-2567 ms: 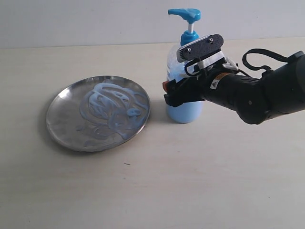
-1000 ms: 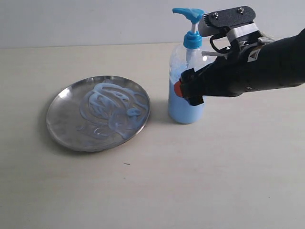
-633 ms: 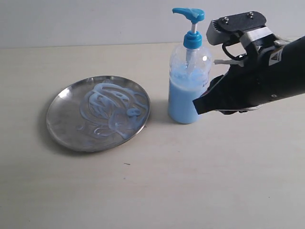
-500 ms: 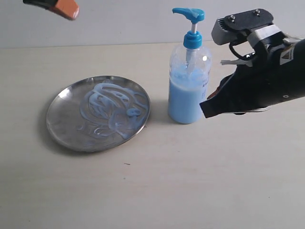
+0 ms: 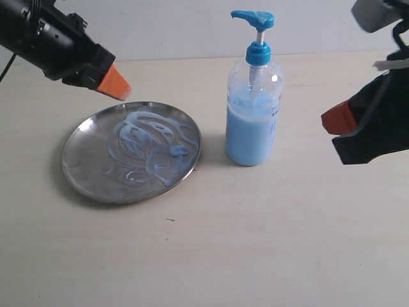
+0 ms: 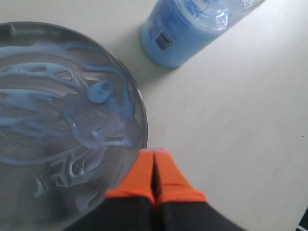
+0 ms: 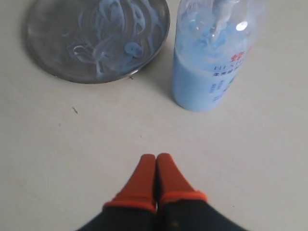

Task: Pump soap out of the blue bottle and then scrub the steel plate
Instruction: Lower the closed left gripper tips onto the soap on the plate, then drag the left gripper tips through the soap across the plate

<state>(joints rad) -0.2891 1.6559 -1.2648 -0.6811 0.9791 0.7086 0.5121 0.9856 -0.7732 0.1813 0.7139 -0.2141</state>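
Observation:
The steel plate (image 5: 131, 152) lies left of centre on the table, smeared with pale blue soap (image 5: 150, 144) in swirls. The blue bottle (image 5: 254, 105) stands upright just right of the plate, half full of pale blue liquid. My left gripper (image 5: 117, 83) hangs shut and empty above the plate's far left rim; in the left wrist view its orange tips (image 6: 154, 154) sit over the plate (image 6: 57, 120) edge, with the bottle (image 6: 187, 29) beyond. My right gripper (image 5: 333, 119) is shut and empty, to the right of the bottle; its tips (image 7: 156, 158) face the bottle (image 7: 211, 62) and plate (image 7: 96, 36).
The pale tabletop (image 5: 211, 249) runs back to a white wall (image 5: 166, 29). A small dark speck (image 5: 169, 220) lies on the table in front of the plate.
My right gripper let go of the bottle, shut, and drew back to the right. My left arm came in from the upper left and lowered toward the plate's far rim.

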